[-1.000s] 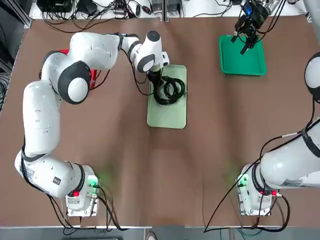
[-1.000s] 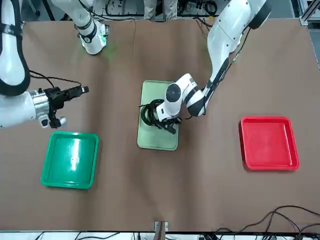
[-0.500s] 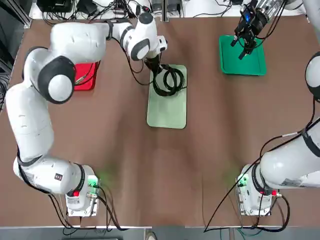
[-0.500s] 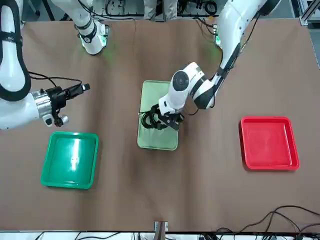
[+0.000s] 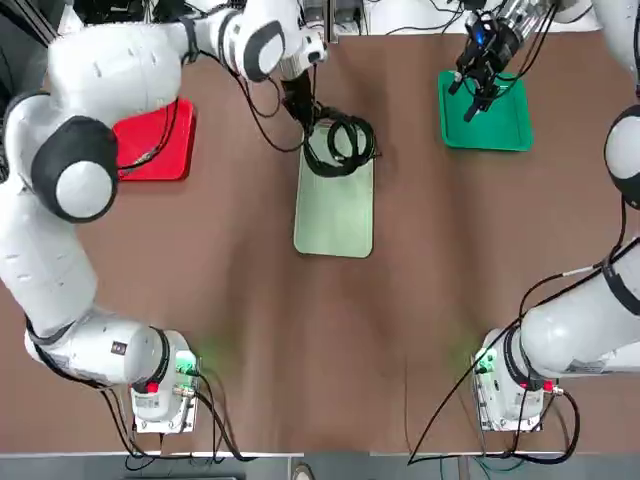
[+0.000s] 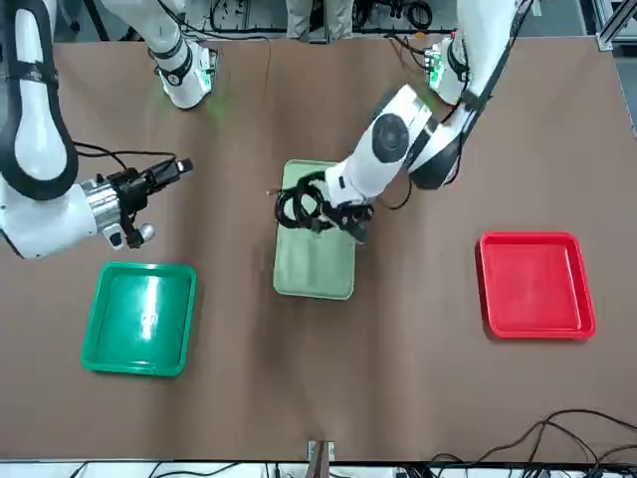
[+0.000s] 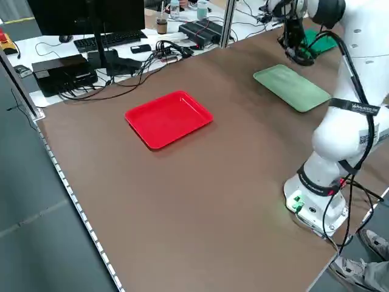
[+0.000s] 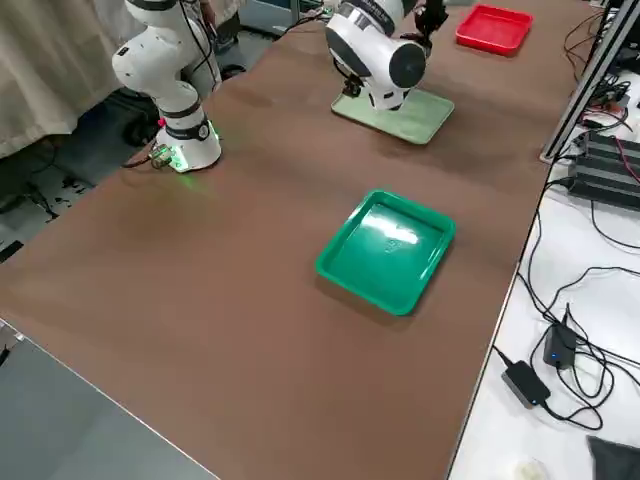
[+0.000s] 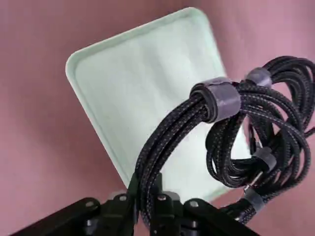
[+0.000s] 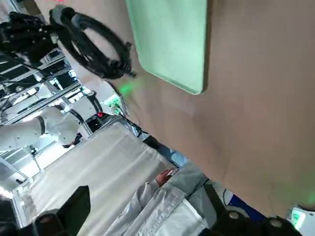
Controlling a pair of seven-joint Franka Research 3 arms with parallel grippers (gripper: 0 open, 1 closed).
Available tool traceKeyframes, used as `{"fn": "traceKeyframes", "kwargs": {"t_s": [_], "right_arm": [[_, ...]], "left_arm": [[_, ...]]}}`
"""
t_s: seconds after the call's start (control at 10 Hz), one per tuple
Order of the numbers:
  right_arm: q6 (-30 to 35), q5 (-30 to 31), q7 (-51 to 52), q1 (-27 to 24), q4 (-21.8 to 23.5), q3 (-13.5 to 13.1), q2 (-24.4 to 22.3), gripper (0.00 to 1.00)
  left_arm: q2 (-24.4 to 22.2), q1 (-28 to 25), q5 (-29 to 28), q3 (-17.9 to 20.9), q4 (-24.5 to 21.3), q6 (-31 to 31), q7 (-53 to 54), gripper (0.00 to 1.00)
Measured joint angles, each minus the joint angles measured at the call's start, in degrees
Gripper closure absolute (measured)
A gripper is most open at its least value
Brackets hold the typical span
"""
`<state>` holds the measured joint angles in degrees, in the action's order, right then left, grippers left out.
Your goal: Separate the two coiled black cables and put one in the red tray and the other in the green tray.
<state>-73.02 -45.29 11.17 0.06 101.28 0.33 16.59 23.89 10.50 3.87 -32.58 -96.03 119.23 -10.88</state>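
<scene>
Left gripper (image 5: 303, 110) clamped on the two coiled black cables (image 5: 340, 147), both bundles dangling together, lifted over the far end of the pale mint tray (image 5: 334, 205); in the left wrist view, cords pinched between the fingers (image 9: 162, 206), grey wrap bands visible. Red tray (image 5: 153, 142) well left of the mint tray, bare. Green tray (image 5: 486, 115) well right of it, bare. Right gripper (image 5: 474, 82) hovering over the green tray's near-left part, fingers spread, holding nothing.

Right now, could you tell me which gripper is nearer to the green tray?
The right gripper hovers over the green tray; the left gripper holds the cables above the pale tray.
</scene>
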Motion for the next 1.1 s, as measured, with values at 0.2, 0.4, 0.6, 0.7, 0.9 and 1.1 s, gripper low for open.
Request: {"fn": "traceKeyframes", "kwargs": {"t_s": [0.2,0.4,0.6,0.7,0.9,1.1], "right_arm": [[-3.74,-2.53,3.17,2.22,2.65,0.04,0.82,0.00],[-6.26,-5.77,5.05,4.80,3.93,0.08,1.63,0.00],[-8.04,-10.43,5.22,7.32,4.52,0.09,1.78,0.00],[-9.57,-12.31,5.22,8.64,4.53,0.12,1.78,0.00],[-14.15,-14.27,5.22,11.32,4.63,0.14,1.86,0.00],[-18.73,-15.54,6.45,13.10,4.91,0.14,2.88,0.00]], "left_arm": [[-0.88,-0.12,1.89,0.00,1.60,-1.37,0.40,0.88],[-0.87,-0.03,2.33,-0.07,1.65,-1.37,0.41,0.88],[-0.89,0.08,2.39,-0.22,1.83,-1.37,0.40,0.88],[-0.91,0.32,2.50,-0.28,1.90,-1.37,0.36,0.88],[-0.93,0.65,3.77,-0.30,2.29,-1.37,0.32,0.88],[-0.93,0.65,4.23,-0.29,2.63,-1.43,0.30,0.88]]}}
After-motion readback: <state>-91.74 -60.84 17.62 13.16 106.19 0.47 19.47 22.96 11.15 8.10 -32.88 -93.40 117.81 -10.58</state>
